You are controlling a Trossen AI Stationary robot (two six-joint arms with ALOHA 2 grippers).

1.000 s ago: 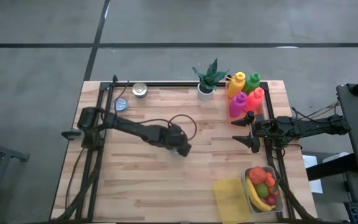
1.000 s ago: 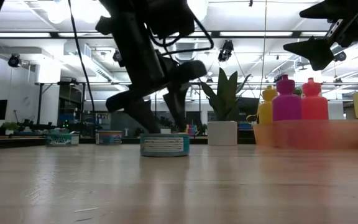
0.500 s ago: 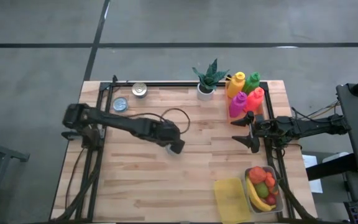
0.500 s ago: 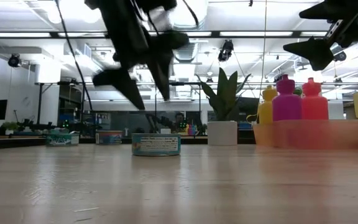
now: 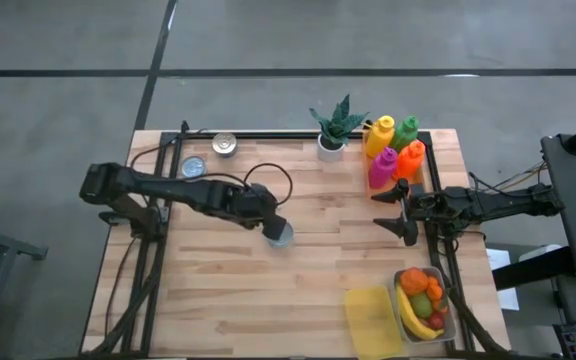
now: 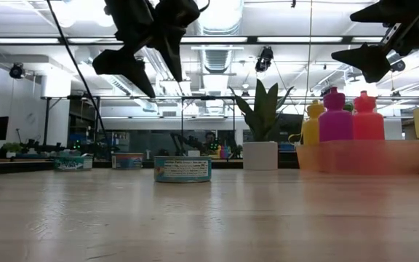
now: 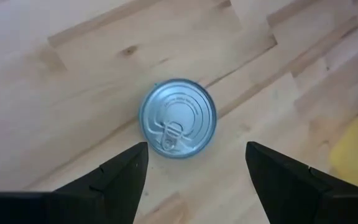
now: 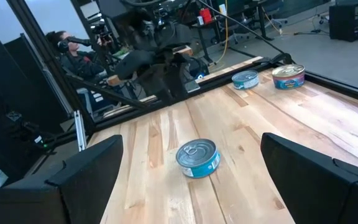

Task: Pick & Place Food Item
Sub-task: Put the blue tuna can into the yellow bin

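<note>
A low round food can (image 7: 178, 118), silver lid with a pull tab and blue label, stands on its base on the wooden table (image 5: 218, 300) near the middle; it also shows in the low view (image 6: 182, 169), the high view (image 5: 282, 236) and the right wrist view (image 8: 197, 157). My left gripper (image 7: 196, 147) hangs open high above the can, pointing steeply down, a little toward the table's left of it (image 5: 268, 222), holding nothing. My right gripper (image 5: 400, 211) waits open at the table's right side, pointing level, with nothing between its fingers.
Two more cans (image 5: 225, 145) (image 5: 194, 168) stand at the far left. A potted plant (image 5: 334, 130) and coloured bottles (image 5: 393, 150) stand at the far right. A clear tub of fruit (image 5: 423, 303) and a yellow pad (image 5: 371, 320) sit at the near right corner.
My left gripper has risen from table height, where its fingers stood on either side of the can, to well above it, drawing back toward the table's left edge. The can stays standing on the table.
</note>
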